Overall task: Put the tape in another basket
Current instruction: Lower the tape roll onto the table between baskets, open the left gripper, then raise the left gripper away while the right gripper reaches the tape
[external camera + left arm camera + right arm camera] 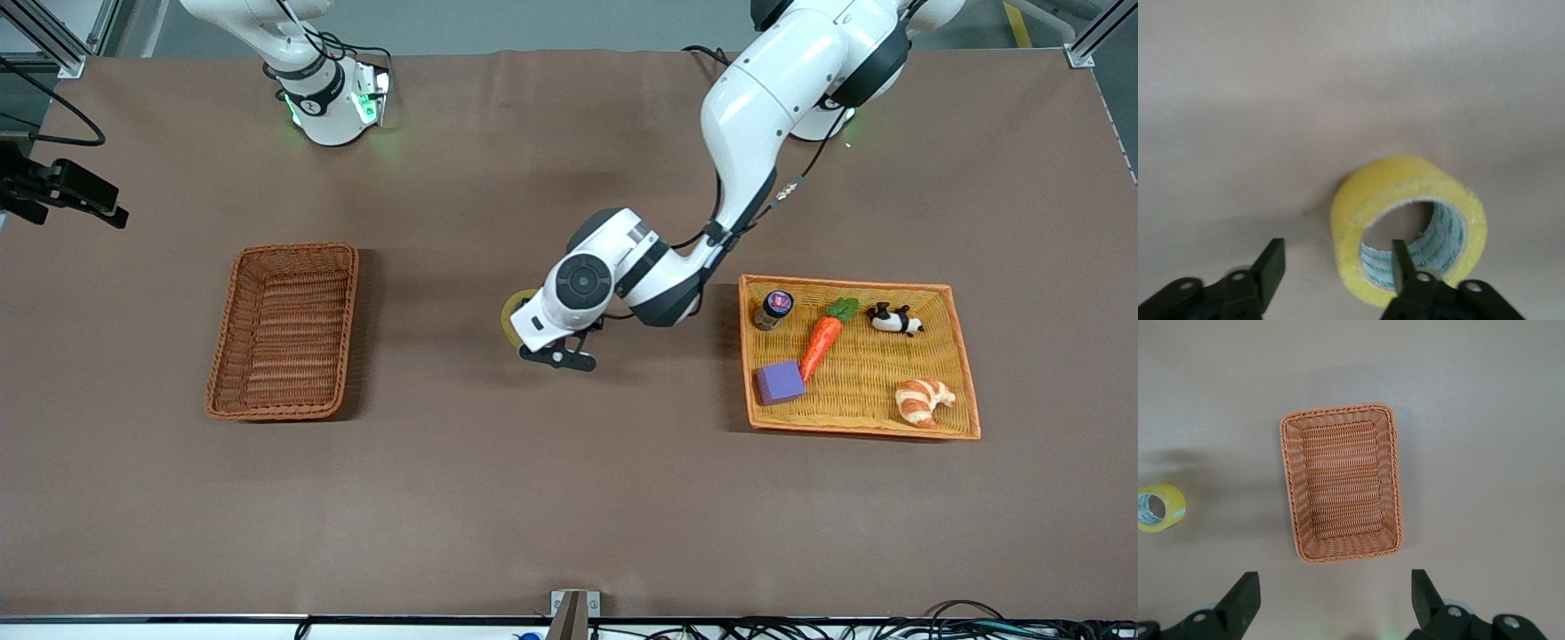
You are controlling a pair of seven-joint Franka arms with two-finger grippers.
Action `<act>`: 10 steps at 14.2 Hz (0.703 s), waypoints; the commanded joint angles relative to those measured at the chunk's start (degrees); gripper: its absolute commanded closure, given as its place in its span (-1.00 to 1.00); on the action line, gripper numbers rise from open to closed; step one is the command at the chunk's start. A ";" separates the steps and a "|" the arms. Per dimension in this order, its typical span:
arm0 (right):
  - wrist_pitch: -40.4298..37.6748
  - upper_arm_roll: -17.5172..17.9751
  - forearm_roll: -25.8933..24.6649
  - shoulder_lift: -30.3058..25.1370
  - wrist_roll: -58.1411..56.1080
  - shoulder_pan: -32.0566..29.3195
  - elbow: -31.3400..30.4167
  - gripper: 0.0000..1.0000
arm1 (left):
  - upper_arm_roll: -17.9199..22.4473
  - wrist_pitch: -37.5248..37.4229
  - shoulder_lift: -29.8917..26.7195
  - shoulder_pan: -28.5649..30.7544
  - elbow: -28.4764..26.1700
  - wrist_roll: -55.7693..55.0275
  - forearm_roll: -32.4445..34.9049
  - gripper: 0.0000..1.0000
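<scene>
The tape (pixel 510 316), a yellowish roll with a printed inner core, rests on the brown table about midway between the basket (pixel 298 250) and the orange-yellow tray (pixel 845 284). My left gripper (pixel 558 356) is right at the roll and open. In the left wrist view one finger (pixel 1399 261) sits inside the ring of the tape (pixel 1405 180), and the other stands well clear outside the wall of the roll. My right gripper (pixel 1335 587) waits open and empty, high over the table by the empty basket (pixel 1338 410). The tape (pixel 1161 508) shows off to one side of it.
The tray toward the left arm's end holds a small jar (pixel 773 308), a toy carrot (pixel 822 342), a panda figure (pixel 893 319), a purple block (pixel 780 382) and a croissant (pixel 923 400). The left arm's elbow hangs over the table beside the tray.
</scene>
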 commanded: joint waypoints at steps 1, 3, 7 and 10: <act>0.88 0.67 1.96 0.41 0.15 1.24 -0.03 -1.00 | -0.26 -2.49 -8.76 3.16 -7.21 0.48 0.81 -1.00; 1.93 2.07 2.49 2.25 0.15 3.18 -0.29 -1.00 | -0.26 -2.58 -16.66 6.23 -14.50 0.65 0.89 -1.00; 5.80 12.69 1.79 7.69 1.03 3.36 -0.56 -1.00 | -0.44 -2.76 -31.09 11.95 -26.03 1.00 0.81 -1.00; 14.65 20.16 0.66 11.56 7.77 5.02 -4.67 -1.00 | -0.52 -6.87 -39.19 15.63 -28.77 1.27 0.54 -1.00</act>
